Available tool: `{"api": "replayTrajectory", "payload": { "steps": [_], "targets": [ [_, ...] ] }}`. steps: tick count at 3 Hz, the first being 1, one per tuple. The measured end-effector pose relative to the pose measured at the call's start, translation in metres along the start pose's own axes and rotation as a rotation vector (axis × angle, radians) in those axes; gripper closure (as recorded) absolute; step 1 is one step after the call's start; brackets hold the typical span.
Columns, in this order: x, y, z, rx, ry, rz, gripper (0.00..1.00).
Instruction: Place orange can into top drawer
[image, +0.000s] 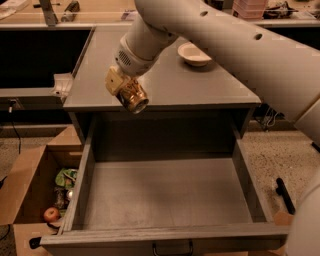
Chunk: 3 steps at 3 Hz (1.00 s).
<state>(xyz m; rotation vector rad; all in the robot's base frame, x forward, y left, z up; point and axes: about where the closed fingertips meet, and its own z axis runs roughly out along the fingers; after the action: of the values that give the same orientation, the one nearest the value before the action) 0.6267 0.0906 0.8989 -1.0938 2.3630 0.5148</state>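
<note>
The grey desk (210, 90) carries a white bowl (194, 53) toward its far right side, standing upright; the hand (128, 91), clasping the orange can (135, 100), hangs over the desk's front edge, left of the middle

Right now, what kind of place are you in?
Probably a lab or workshop: a grey cabinet with an open drawer, workbenches behind, a cardboard box of odds and ends on the floor. The gripper holds the can over the cabinet's front edge.

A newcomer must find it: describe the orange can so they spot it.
Start at the open top drawer. Above its back left, the gripper on the white arm holds the orange can. It is shiny gold, unlike the white bowl behind.
</note>
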Motion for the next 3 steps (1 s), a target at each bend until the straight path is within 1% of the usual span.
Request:
{"api": "replayTrajectory", "payload": {
  "steps": [1, 2, 3],
  "targets": [
    [0.039, 0.035, 0.019, 0.008, 0.065, -0.100, 1.00],
    [0.093, 0.054, 0.050, 0.026, 0.165, -0.133, 1.00],
    [0.114, 0.058, 0.061, 0.017, 0.211, -0.138, 1.00]
  ]
}}
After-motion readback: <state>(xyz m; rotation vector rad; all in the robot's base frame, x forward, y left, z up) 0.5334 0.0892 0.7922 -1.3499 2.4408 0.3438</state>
